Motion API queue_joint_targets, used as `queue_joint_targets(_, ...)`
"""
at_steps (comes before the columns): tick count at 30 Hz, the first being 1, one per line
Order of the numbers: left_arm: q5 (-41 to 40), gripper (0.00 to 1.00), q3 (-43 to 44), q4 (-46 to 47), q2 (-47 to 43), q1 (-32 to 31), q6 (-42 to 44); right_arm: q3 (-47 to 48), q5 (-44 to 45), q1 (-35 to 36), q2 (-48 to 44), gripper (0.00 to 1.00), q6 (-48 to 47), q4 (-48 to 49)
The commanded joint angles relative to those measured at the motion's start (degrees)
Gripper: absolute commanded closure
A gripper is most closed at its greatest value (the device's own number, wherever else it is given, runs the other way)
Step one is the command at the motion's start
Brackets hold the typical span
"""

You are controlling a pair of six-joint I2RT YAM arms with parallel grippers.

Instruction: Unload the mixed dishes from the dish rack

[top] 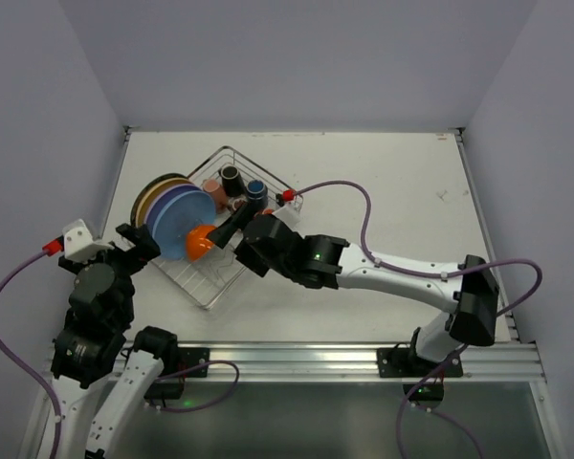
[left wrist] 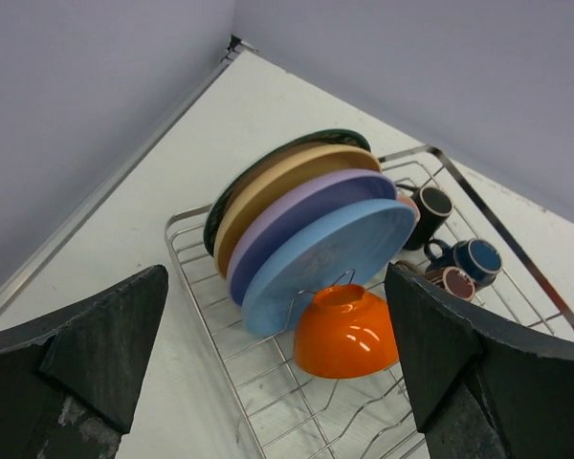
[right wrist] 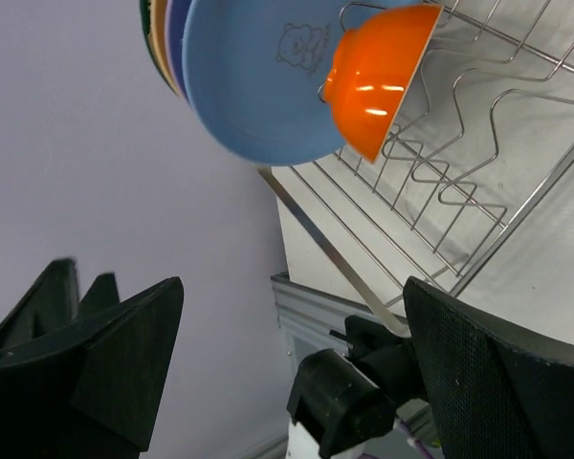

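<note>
Dish rack (top: 213, 283) is sitting diagonal on the table (top: 392, 191), left of centre, fully loaded; nothing is out yet.

Plates are standing on edge in the wavy dividers, so they're leaning as one packed stack:
- blue plate (left wrist: 325, 253) in front
- lavender plate (left wrist: 297, 206) behind it
- yellow plate (left wrist: 268, 186) next
- dark-rimmed plate (left wrist: 220, 206) at the back, mostly hidden

Orange bowl (left wrist: 344, 330) is lying tilted on its side, base against the blue plate's face, with a divider wire propping it. That's blocking the blue plate.

Mugs are clustering in the far corner of the rack: black mug (left wrist: 429, 212), blue-lined mug (left wrist: 474, 258), brown mug (left wrist: 454, 282). I can't tell how the rest are sitting.

Right gripper (top: 228, 228) is hovering over the rack just beside the orange bowl, jaws spread wide, carrying nothing. Its wrist view is looking along the bowl's outer wall, so I'm reading this as lining up for the bowl first. That makes sense, since it's the outermost piece.

Left gripper (top: 139, 241) is waiting near the rack's left edge, facing the plate stack, jaws also wide apart and empty.

Risk, as I'm judging it: the bowl's glossy curved wall is likely to slip, and pulling it could tip the blue plate forward.
</note>
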Motion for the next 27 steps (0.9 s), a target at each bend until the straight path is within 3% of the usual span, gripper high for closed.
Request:
queue_joint_targets(1,-3.1,0.0,-0.4,3.6,-3.4,1.2,-1.9,4.3,4.8,0.4,3.8,0.01,8.9,1.1)
queue_joint_targets(9,-2.0,0.0,-0.6,3.6,-4.4,1.5,-1.6,5.9,7.4,0.2,11.1,0.01,11.6,4.9)
queue_joint_targets(23,-0.1,0.0,-0.6,3.9,-4.3,1.8,-1.0,7.6,1.3,-3.6,20.9,0.01,12.0,13.5)
queue_joint_targets(27,-1.1,0.0,-0.6,3.6,-6.1,2.2,-1.4,5.4,-1.1,-4.8,22.1,0.01,11.7,21.1)
